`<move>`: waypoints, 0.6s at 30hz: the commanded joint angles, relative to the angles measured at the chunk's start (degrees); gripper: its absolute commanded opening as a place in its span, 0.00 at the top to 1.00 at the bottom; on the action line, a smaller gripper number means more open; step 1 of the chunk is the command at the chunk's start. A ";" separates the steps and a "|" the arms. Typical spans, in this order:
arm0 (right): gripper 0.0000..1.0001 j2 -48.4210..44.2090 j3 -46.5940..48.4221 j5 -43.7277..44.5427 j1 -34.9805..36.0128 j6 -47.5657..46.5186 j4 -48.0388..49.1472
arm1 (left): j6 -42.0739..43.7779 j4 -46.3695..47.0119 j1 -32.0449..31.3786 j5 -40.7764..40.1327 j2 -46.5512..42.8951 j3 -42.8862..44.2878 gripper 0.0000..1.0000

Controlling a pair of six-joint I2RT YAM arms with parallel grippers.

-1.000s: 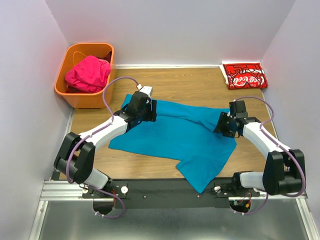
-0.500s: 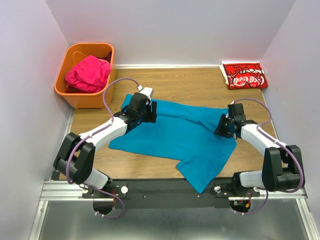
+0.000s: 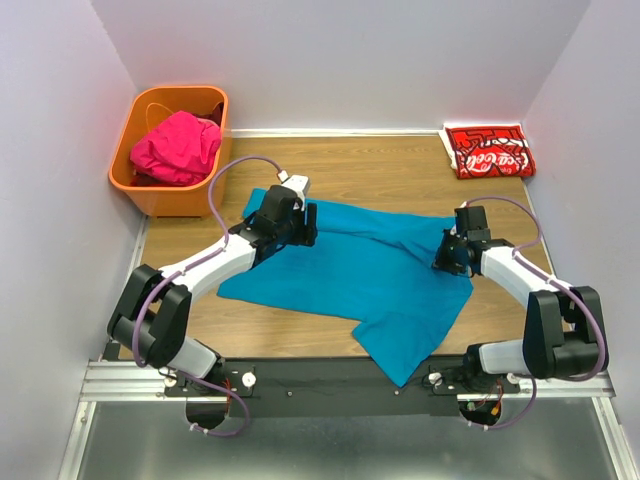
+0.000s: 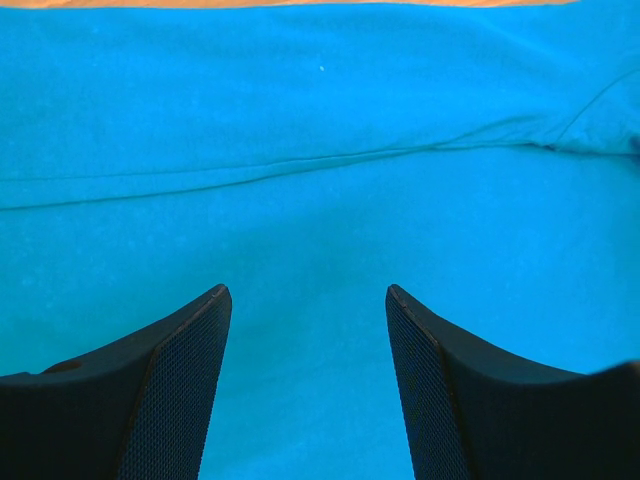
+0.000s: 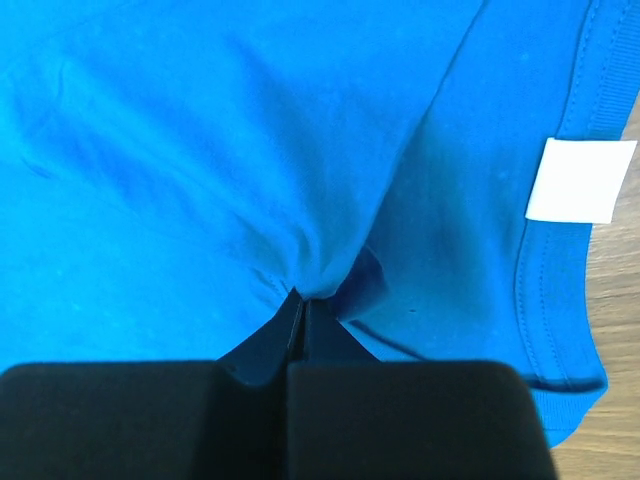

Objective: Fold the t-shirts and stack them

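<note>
Teal shirt (image 3: 350,280) lies spread and rumpled across the bench (image 3: 380,170). Your right tool (image 5: 303,305) is clamped on a pinch of it beside the collar. Your left tool (image 4: 306,295) hangs over the other end, fingers apart. Bring the left down on a matching edge, then lift both together so the cloth pulls flat, not twisted. The red shirt (image 3: 488,150) sits folded in the far corner.
</note>
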 commanded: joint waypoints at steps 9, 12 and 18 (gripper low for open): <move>1.00 8.54 15.56 -5.05 -0.33 4.03 -1.08 | -1.15 2.82 -3.03 5.30 5.35 4.28 0.30; 1.00 12.49 18.99 -6.72 -1.47 4.73 -1.52 | -1.76 3.00 -4.35 6.35 8.08 6.39 0.30; 0.98 19.61 25.14 -9.01 -3.32 5.61 -1.87 | -2.38 2.65 -7.77 8.46 14.31 13.06 0.31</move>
